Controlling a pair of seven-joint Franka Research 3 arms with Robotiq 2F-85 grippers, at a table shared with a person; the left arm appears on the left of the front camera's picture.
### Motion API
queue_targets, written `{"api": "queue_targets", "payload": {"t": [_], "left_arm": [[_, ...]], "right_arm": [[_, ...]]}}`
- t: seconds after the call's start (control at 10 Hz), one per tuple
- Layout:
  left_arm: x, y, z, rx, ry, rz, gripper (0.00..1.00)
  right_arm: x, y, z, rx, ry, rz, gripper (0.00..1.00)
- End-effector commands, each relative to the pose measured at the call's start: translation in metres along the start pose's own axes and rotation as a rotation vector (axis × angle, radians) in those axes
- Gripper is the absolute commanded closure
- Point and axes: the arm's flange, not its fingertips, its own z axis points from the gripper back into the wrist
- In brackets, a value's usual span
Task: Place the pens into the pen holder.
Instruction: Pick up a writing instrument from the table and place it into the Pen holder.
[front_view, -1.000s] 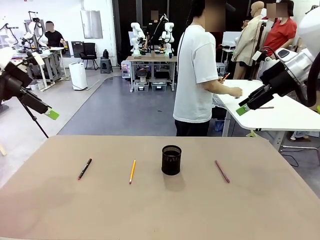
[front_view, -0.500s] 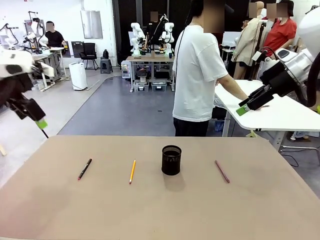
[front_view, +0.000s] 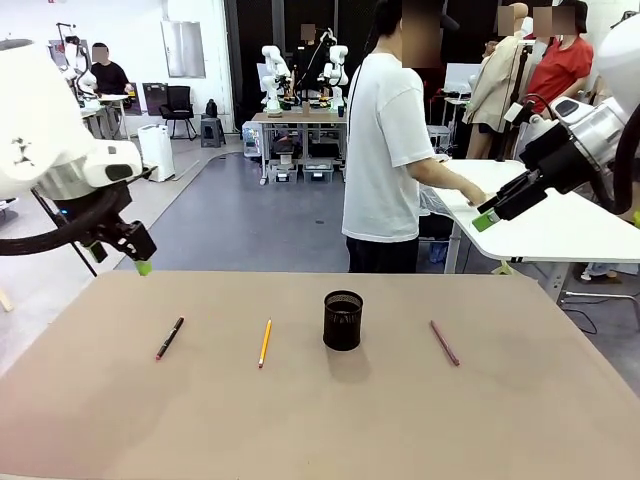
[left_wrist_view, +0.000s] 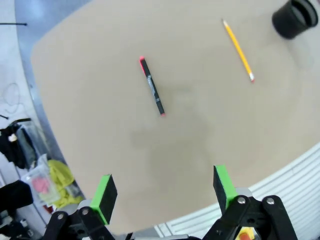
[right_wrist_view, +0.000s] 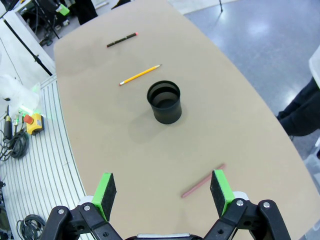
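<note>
Your left pincer (left_wrist_view: 164, 186) hangs above the far left edge of the counter (front_view: 320, 430), at about 10 o'clock from the pen holder (front_view: 342, 320), with its green pads spread wide and nothing between them. In its wrist view the black-and-red pen (left_wrist_view: 151, 86) lies flat at 12 o'clock from the gap between the fingers, the yellow pencil (left_wrist_view: 238, 44) lies at 1 o'clock, and the holder sits at 2 o'clock in the far corner. Your right pincer (right_wrist_view: 163, 189) is raised well clear of the counter at about 2 o'clock from the holder, out past the far right edge, and it too stands wide and empty. In its wrist view the holder is at 12 o'clock, upright and with nothing inside, while the dark maroon pen (right_wrist_view: 202, 180) lies close in at 1 o'clock, near the right-hand pad. In the front view, all three pens lie flat on the counter, apart from each other and from the holder: the pencil at 9 o'clock from it, the black-and-red pen farther out along the same line, and the maroon pen at 3 o'clock. A person in a white shirt (front_view: 385, 150) stands beyond the far edge at 12 o'clock, turned toward a white table (front_view: 570, 235) at the right.
</note>
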Motion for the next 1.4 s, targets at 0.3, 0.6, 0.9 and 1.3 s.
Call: {"api": "queue_targets", "payload": {"t": [0.3,0.6,0.9,1.3], "left_arm": [[0.000,0.000,0.000,0.000,0.000,0.000,0.00],[0.009,-0.003,-0.015,0.049,-0.032,0.029,0.00],[0.044,0.010,-0.074,0.009,0.055,0.134,0.00],[0.091,0.038,-0.164,0.012,0.184,0.165,0.00]], "right_arm": [[0.000,0.000,0.001,0.005,-0.010,0.006,0.00],[0.000,0.000,0.001,0.005,-0.010,0.006,0.00],[0.000,0.000,0.001,0.005,-0.010,0.006,0.00],[0.000,0.000,0.001,0.005,-0.010,0.006,0.00]]}}
